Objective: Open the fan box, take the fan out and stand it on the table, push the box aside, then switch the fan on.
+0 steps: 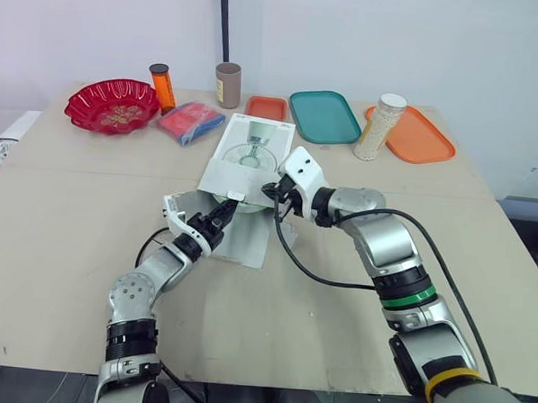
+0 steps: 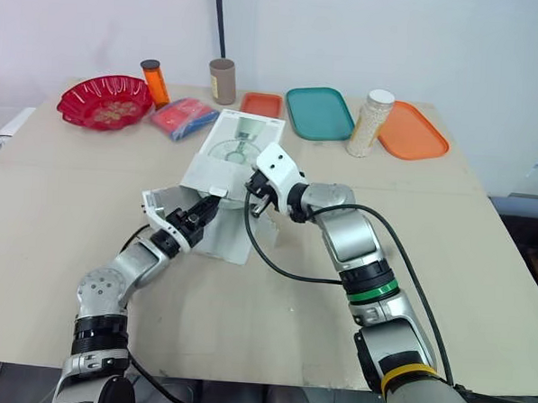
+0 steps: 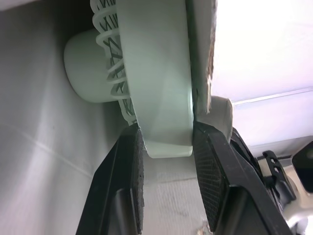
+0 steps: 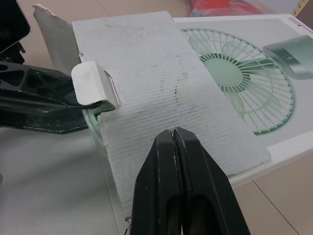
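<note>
Seeing our left pincer (image 1: pixel 221 215) clamped on the pale green fan (image 3: pixel 151 73), one pad on each side of its rim, at the open near end of the box (image 1: pixel 254 142). The fan sits mostly inside the box, and we see its grille and hub close to the cardboard wall. The box lies flat mid-way across the bench (image 1: pixel 69 227), printed face up, near flap (image 4: pixel 161 83) open. Our right pincer (image 4: pixel 173 134) has its fingers pressed together, nothing between them, just over that flap; whether it touches, we cannot tell. A red bowl (image 1: pixel 112 105), teal tray (image 1: pixel 324 116) and orange tray (image 1: pixel 421 137) sit along the far edge.
</note>
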Available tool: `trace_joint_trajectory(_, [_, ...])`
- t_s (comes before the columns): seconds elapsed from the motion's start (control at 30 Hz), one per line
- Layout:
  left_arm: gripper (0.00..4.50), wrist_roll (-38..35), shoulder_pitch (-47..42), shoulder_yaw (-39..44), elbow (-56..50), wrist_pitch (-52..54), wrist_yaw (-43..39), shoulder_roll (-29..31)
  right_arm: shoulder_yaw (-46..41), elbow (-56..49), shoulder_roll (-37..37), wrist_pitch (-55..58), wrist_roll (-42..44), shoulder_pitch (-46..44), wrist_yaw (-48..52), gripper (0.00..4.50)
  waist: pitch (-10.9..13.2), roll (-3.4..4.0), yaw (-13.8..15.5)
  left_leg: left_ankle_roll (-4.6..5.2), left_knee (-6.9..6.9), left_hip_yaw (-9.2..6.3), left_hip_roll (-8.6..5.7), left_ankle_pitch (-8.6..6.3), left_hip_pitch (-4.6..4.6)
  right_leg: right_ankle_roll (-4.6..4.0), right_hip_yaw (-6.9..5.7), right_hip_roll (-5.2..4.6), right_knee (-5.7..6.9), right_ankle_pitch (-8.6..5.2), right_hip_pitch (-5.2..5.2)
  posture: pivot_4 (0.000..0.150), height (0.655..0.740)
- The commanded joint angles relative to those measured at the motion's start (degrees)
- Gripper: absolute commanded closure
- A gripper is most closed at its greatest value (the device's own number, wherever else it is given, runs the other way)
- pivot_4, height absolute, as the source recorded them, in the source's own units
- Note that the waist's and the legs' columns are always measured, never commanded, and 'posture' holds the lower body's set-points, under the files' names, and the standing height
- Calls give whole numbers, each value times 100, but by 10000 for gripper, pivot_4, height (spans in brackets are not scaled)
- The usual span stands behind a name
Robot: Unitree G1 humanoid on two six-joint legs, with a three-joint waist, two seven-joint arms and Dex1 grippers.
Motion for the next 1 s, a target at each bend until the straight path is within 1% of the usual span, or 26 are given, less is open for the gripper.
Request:
trace_joint_trajectory(0.03, [35010, -345, 450, 47, -478, 329, 245, 198, 97, 6, -14, 134, -40, 94, 16, 45000, 0, 0, -4, 0, 0, 0, 0, 0, 0, 0, 0, 0, 0, 0, 0, 1500, 7400])
trace_joint_trajectory(0.1, [35010, -469, 716, 7, -747, 430, 347, 283, 99, 4, -26, 141, -43, 94, 26, 45000, 0, 0, 0, 0, 0, 1, 2, 0, 1, 0, 2, 0, 0, 0, 0, 1500, 7400])
trace_joint_trajectory(0.3, [35010, -1229, 1486, 43, -1351, 655, 705, 580, 118, -5, -65, 135, -44, 92, 61, 45000, -6, -4, 1, 9, 0, 1, 3, -6, 5, -1, 5, 1, 0, 0, 2, 1500, 7400])
trace_joint_trajectory(0.33, [30011, -1308, 1560, 20, -1404, 650, 713, 631, 120, 4, -66, 131, -41, 89, 67, 45000, -6, -4, 1, 9, 0, 2, 3, -6, 5, -1, 5, 1, 1, 0, 2, 1500, 7400])
trace_joint_trajectory(0.4, [23528, -1355, 1625, -48, -1473, 605, 608, 732, 146, 19, -56, 113, -47, 88, 75, 45000, -7, -4, 5, 9, 0, 2, 1, -6, 5, -1, 5, 0, 0, 0, 2, 1500, 7400])
trace_joint_trajectory(0.47, [17985, -1329, 1584, -99, -1459, 490, 596, 771, 185, 40, -51, 78, -63, 82, 87, 45000, -7, -4, 14, 9, 0, 2, 2, -5, 5, -2, 5, 0, 1, 1, 2, 1500, 7400])
trace_joint_trajectory(0.53, [10082, -1284, 1472, -79, -1314, 283, 713, 739, 210, 48, -43, 56, -73, 73, 95, 45000, -7, -5, 17, 9, 1, 2, 1, -5, 4, -2, 4, 0, 1, 1, 3, 1500, 7400])
trace_joint_trajectory(0.63, [474, -1285, 1346, -85, -1197, 78, 713, 689, 212, 70, -37, 43, -67, 56, 106, 45000, -7, -5, 15, 9, 0, 2, 1, -5, 5, -3, 4, 1, 0, 1, 2, 1500, 7400])
trace_joint_trajectory(0.87, [474, -1352, 1016, -272, -1032, -183, 428, 470, 227, 56, -51, 36, -84, 53, 138, 45000, -7, -5, 17, 8, 0, 2, 0, -4, 3, -3, 3, 0, 0, 1, 2, 1500, 7400])
trace_joint_trajectory(1.0, [474, -1082, 711, -348, -581, -305, 399, 449, 228, 47, -50, 33, -105, 58, 148, 45000, -7, -5, 18, 8, 0, 2, 1, -5, 3, -3, 2, 1, 0, 1, 2, 1500, 7400])
